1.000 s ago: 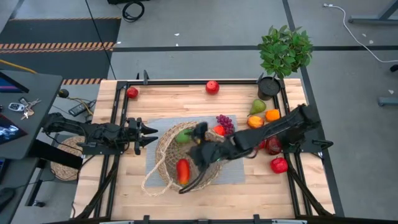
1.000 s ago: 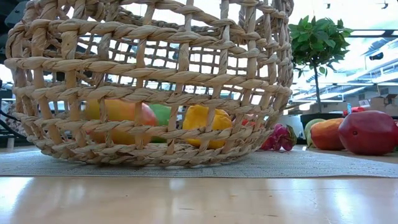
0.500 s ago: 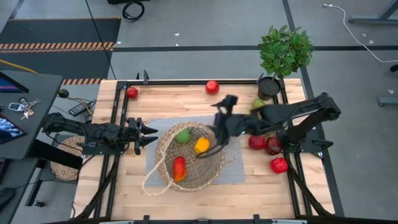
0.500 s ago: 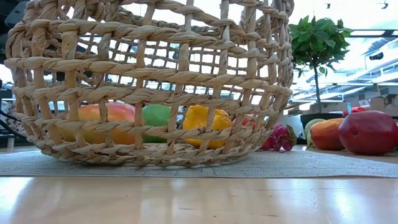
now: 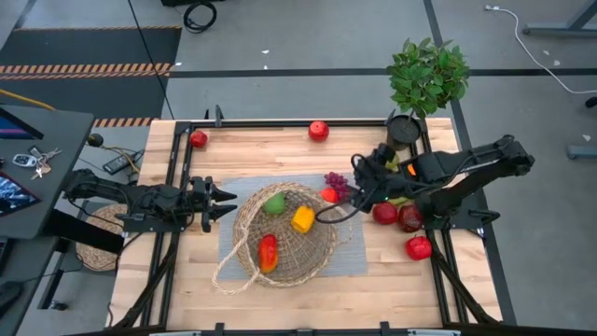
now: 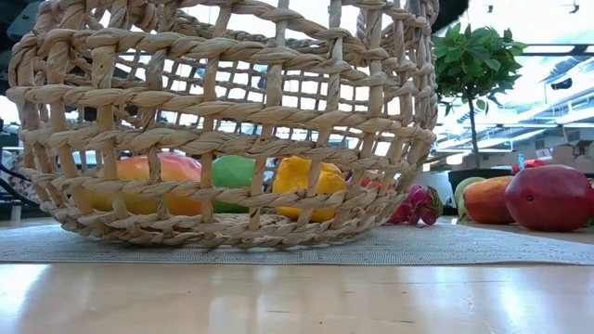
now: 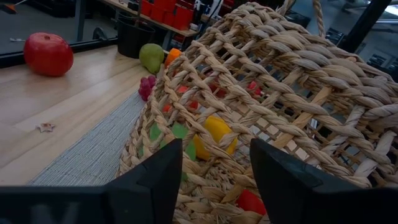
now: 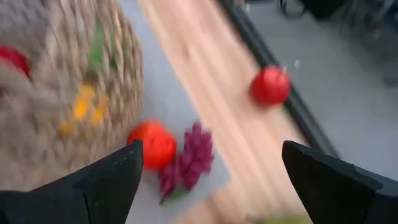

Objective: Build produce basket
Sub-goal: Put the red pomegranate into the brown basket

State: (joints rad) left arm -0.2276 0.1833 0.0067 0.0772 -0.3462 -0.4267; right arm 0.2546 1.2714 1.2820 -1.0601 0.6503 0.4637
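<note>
Right tool (image 5: 362, 174) — spread, empty — has pulled back from the basket (image 5: 280, 263) to above the grapes (image 5: 337, 183).

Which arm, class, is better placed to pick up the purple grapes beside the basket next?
The right. Its open hand hangs just by the grapes on the basket's right side. The left hand is half open and waits on the basket's far side from them.

Woven basket (image 7: 292, 81) close ahead, yellow pepper (image 7: 214, 134) inside, red apple (image 7: 48, 54) on table (image 7: 74, 99)
</note>
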